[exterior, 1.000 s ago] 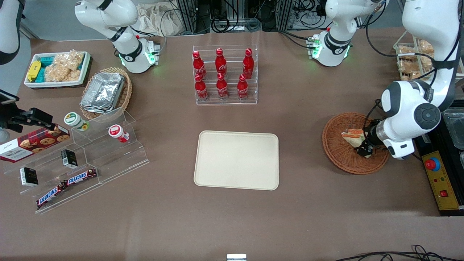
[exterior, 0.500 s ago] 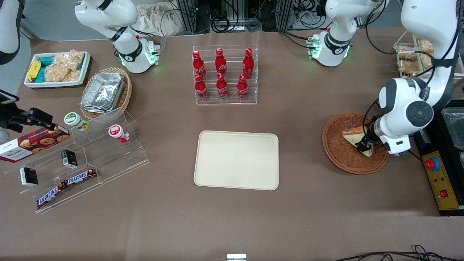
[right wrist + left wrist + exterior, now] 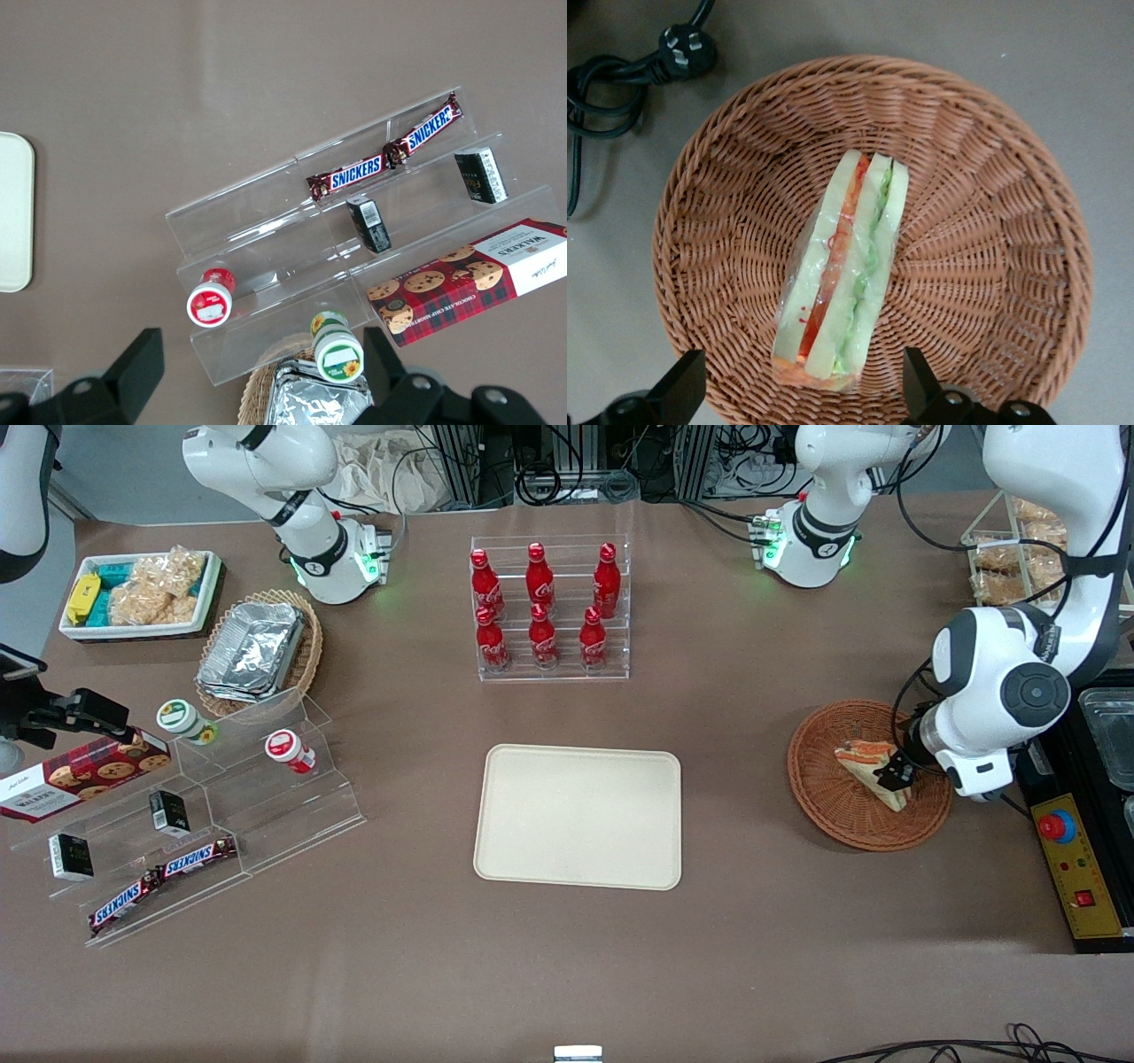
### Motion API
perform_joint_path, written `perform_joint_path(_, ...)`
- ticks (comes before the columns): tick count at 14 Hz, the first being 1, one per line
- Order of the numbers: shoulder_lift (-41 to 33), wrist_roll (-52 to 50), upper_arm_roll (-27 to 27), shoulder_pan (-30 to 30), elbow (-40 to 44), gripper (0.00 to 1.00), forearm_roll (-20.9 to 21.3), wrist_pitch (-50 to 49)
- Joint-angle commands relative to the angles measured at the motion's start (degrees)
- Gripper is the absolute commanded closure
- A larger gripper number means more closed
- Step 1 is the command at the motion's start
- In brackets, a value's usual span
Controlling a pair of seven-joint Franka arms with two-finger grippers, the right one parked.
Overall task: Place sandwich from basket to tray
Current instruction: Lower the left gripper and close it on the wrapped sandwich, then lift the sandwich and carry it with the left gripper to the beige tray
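Observation:
The sandwich [image 3: 843,274], a clear-wrapped wedge with green and red filling, lies in the round reddish-brown wicker basket [image 3: 983,159]. My left gripper [image 3: 800,376] hovers just above it, open, with one black finger on each side of the sandwich's wide end and not touching it. In the front view the gripper [image 3: 893,774] is over the sandwich [image 3: 861,755], above the part of the basket [image 3: 819,797] toward the working arm's end. The cream tray [image 3: 578,816] lies flat at the table's middle with nothing on it.
A clear rack of red bottles [image 3: 549,607] stands farther from the front camera than the tray. A control box with a red button [image 3: 1076,859] sits beside the basket. A black cable plug [image 3: 687,49] lies on the table just outside the basket. An acrylic snack stand [image 3: 204,815] lies toward the parked arm's end.
The gripper has shifted slightly farther from the front camera over the basket, and the wrist has turned a little. The sandwich stays in the basket.

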Motion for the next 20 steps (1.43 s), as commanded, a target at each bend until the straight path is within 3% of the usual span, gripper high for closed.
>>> perform_joint_path(1,-0.5,-1.4,-0.1,0.3,-2.3,0.0,2.0,1.6)
perform_joint_path(9,3.2,-1.4,0.9,0.4,-3.9,0.02,3.7,9.8)
perform_joint_path(10,3.3,-1.4,1.2,0.4,-3.7,0.28,3.6,10.2)
perform_joint_path(11,3.3,-1.4,1.2,0.4,-3.5,0.72,3.6,10.5)
perform_joint_path(12,3.3,-1.4,1.2,0.4,-3.4,0.99,3.6,10.5)
perform_joint_path(17,1.8,-1.5,1.3,0.5,-2.0,1.0,3.4,9.2)
perform_joint_path(20,0.5,0.2,1.0,1.4,4.1,1.0,2.6,0.7)
